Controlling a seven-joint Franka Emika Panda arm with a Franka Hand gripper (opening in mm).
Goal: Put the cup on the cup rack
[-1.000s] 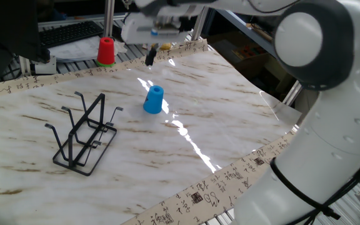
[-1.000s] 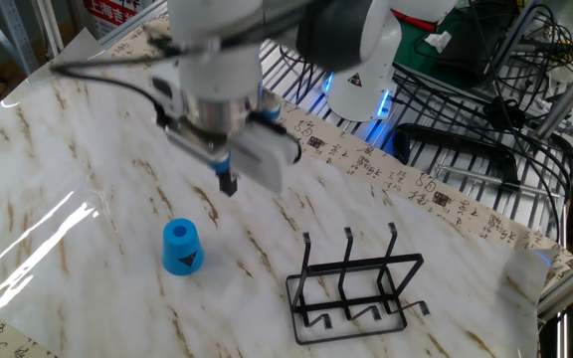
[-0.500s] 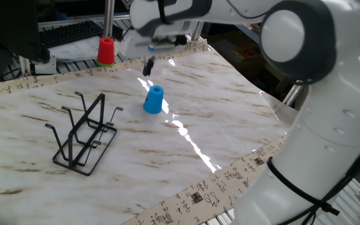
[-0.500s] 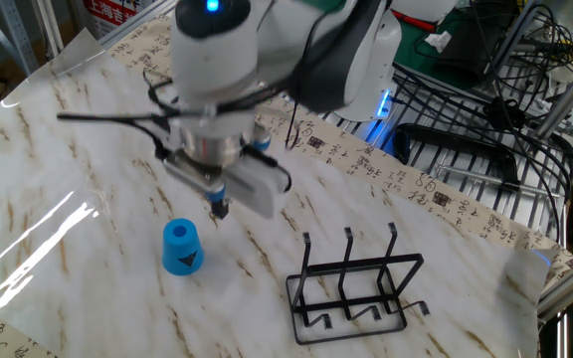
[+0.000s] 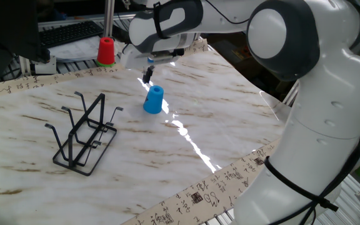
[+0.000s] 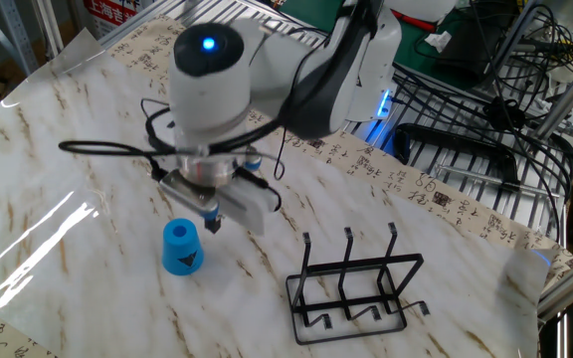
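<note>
Item: gripper (image 5: 147,76). Change noted against the views of a second ago: it has come down and drawn in toward the cup (image 5: 154,100), where before it hung higher and farther off over the marbled table (image 5: 230,125); the arm's wrist now bulks low over the work in the other fixed view, gripper (image 6: 211,225) just beside the cup (image 6: 181,247). Cup and cup rack (image 5: 83,134) have not shifted between the views. Reading: the approach to the grasp is under way, the grasp itself not yet made, so the task stands at an early stage. Claw condition: nothing held; the dark fingertips show close together, but how wide they stand apart cannot be told from either view. Item: cup, bright blue, standing on its wide end with the narrower stepped end uppermost, on the bare table, upright, free of the gripper. Position relative to claw: in one fixed view the tips sit just above and slightly to the far side of the cup's top; in the other fixed view they sit beside its upper edge, on the rack side; near, apparently not touching. Item: cup rack (image 6: 351,288), black wire, empty, well apart from the cup. Item: red cup (image 5: 106,51), at the far table edge, not part of the task.
</note>
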